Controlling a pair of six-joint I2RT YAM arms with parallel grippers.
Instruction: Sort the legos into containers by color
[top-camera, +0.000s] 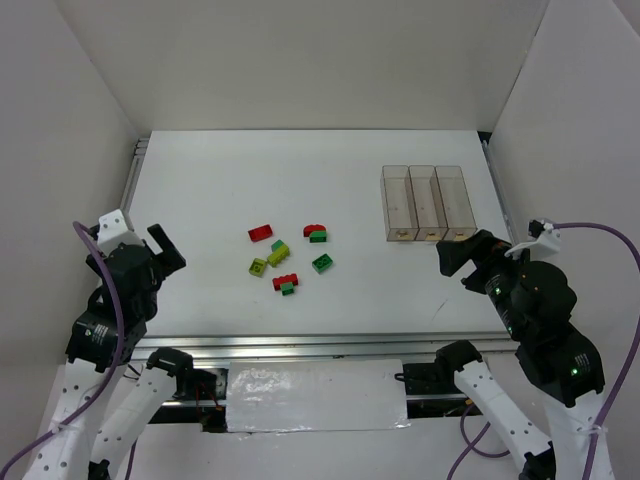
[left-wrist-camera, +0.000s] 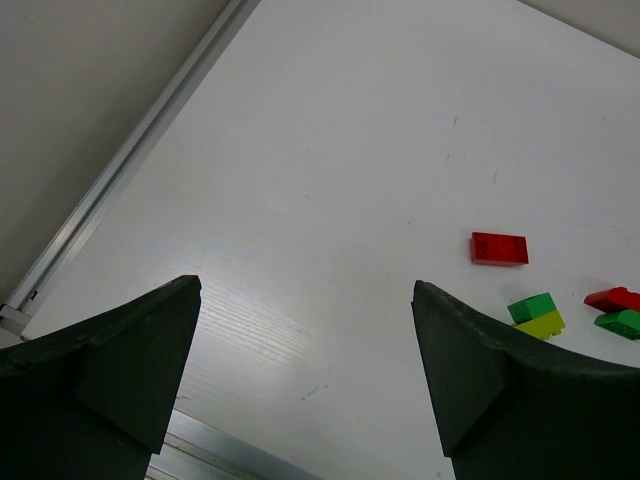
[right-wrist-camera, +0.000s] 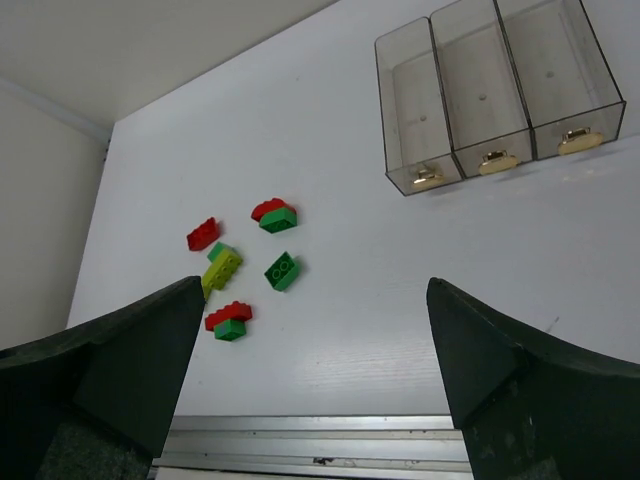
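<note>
White table (top-camera: 220, 200). Clear bins (top-camera: 424, 203) w/ tan labels. Left of bins: red lego (top-camera: 260, 233), dark green lego (top-camera: 322, 263), yellow-green lego (top-camera: 258, 267), + more in those 3 colours. Left gripper (left-wrist-camera: 306, 283) & right gripper (right-wrist-camera: 316, 281) are black. Purple cables (top-camera: 590, 225).

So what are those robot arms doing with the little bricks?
Nothing is being held yet. The left gripper and the right gripper are both open, above the table's near side. The legos, red, green and yellow-green, lie loose in the middle of the table. The three clear bins on the right are empty, so no sorting is done yet.
</note>
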